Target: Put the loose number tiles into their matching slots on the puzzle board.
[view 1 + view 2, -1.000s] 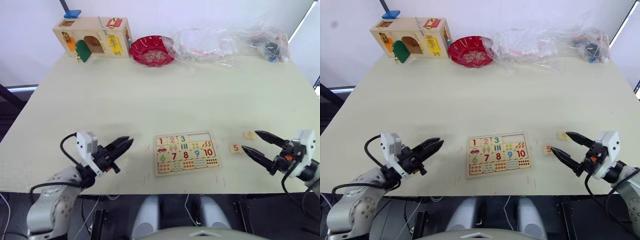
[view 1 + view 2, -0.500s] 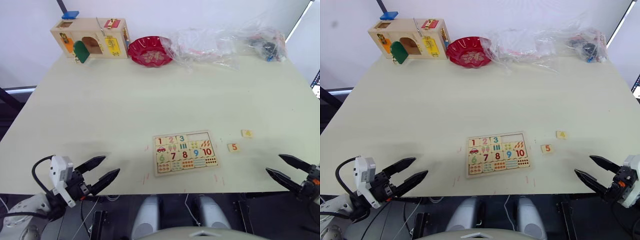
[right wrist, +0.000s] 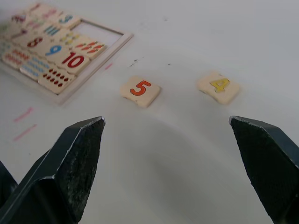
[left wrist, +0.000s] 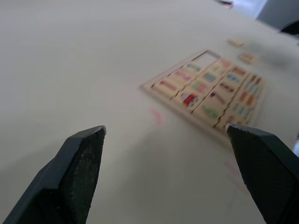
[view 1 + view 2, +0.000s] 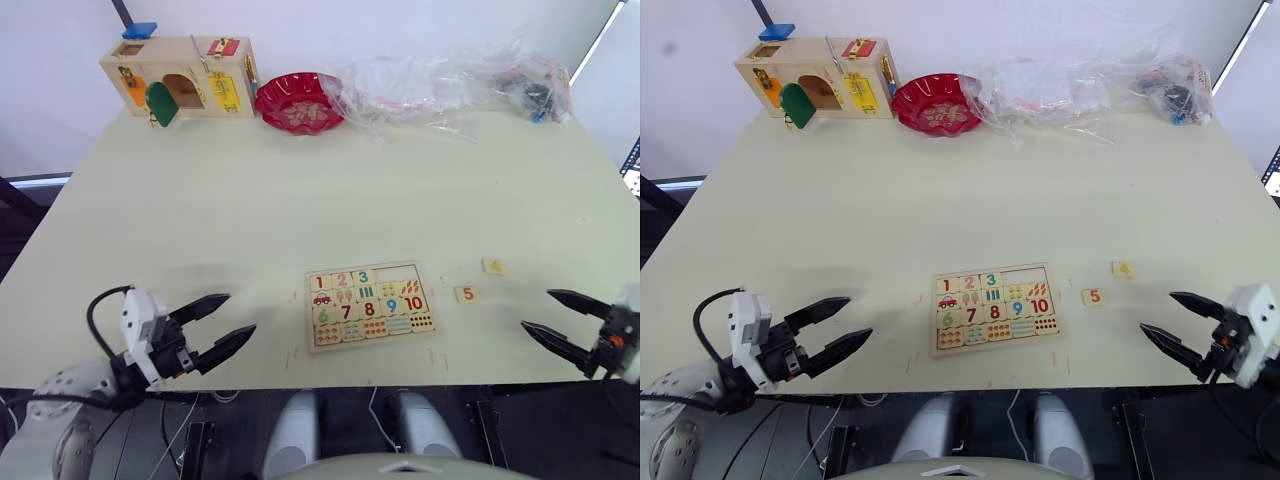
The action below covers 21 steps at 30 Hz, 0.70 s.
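The puzzle board lies near the table's front edge, with tiles 1, 2 and 3 in its top row and the matching slots at the right end of that row bare. Two loose tiles lie on the table to its right: the 5 tile and the 4 tile. My right gripper is open at the front right edge, just short of both tiles. At the front edge, left of the board, my left gripper hangs open and holds nothing.
At the table's far edge stand a wooden latch box, a red bowl and crumpled clear plastic bags. The wide cream tabletop lies between them and the board.
Both grippers drew back toward the front edge a second ago, then came slightly forward again. The tiles and the board have not moved.
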Each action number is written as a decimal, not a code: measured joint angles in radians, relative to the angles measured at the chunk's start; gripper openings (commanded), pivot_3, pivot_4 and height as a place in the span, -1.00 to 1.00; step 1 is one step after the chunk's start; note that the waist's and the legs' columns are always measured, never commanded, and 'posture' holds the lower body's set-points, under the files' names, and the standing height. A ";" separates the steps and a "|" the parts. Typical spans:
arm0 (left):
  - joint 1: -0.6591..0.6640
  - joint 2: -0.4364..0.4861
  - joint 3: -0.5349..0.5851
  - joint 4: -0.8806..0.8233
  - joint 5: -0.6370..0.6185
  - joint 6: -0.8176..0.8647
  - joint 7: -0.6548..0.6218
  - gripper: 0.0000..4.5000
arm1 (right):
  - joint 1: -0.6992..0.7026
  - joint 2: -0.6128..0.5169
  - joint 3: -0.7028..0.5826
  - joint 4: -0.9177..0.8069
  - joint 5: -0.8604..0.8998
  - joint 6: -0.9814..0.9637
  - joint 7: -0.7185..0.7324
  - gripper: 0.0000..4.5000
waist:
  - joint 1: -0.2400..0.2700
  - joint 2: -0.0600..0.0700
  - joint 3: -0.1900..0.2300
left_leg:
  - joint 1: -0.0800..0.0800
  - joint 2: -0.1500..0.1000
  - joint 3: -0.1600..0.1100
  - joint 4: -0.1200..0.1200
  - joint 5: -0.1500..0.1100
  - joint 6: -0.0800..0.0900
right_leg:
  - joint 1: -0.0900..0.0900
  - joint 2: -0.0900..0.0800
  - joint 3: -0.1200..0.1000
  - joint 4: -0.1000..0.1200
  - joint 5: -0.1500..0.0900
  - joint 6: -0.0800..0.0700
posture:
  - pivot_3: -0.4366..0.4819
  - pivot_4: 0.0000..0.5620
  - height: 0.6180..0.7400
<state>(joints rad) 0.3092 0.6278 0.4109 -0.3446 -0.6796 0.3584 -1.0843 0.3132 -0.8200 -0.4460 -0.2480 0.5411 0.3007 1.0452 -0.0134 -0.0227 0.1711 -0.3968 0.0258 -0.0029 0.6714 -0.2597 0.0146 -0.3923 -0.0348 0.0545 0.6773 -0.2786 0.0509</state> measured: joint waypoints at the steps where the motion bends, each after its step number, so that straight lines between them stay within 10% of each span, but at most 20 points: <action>1: -0.015 -0.001 -0.008 0.013 -0.006 -0.007 -0.017 0.96 | -0.019 -0.011 0.012 0.011 -0.012 -0.003 0.006 1.00 | 0.000 0.000 0.000 | 0.000 0.000 0.000 0.000 0.000 0.000 | 0.000 0.000 0.000 0.000 0.000 0.000 | -0.05 -0.47 1.00; 11: -0.188 0.082 -0.070 0.242 -0.064 -0.139 -0.419 0.96 | -0.425 -0.126 0.233 0.373 -0.164 -0.091 0.158 1.00 | -0.003 0.001 0.002 | 0.000 -0.001 0.000 -0.001 0.000 0.000 | -0.001 0.001 0.000 0.000 0.002 0.002 | -0.05 -0.47 1.00; 21: -0.225 0.073 -0.089 0.248 -0.078 -0.111 -0.436 0.96 | -0.715 -0.111 0.403 0.712 -0.281 -0.209 0.314 1.00 | -0.004 0.002 0.002 | -0.002 0.000 -0.001 -0.002 0.000 0.000 | -0.002 0.000 -0.001 0.000 0.003 0.003 | -0.05 -0.47 1.00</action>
<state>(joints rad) 0.0846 0.7008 0.3222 -0.0967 -0.7572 0.2475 -1.5204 -0.4022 -0.9308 -0.0428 0.4641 0.2602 0.0920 1.3591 -0.0172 -0.0206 0.1734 -0.3985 0.0258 -0.0036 0.6697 -0.2597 0.0147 -0.3941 -0.0348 0.0534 0.6773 -0.2759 0.0543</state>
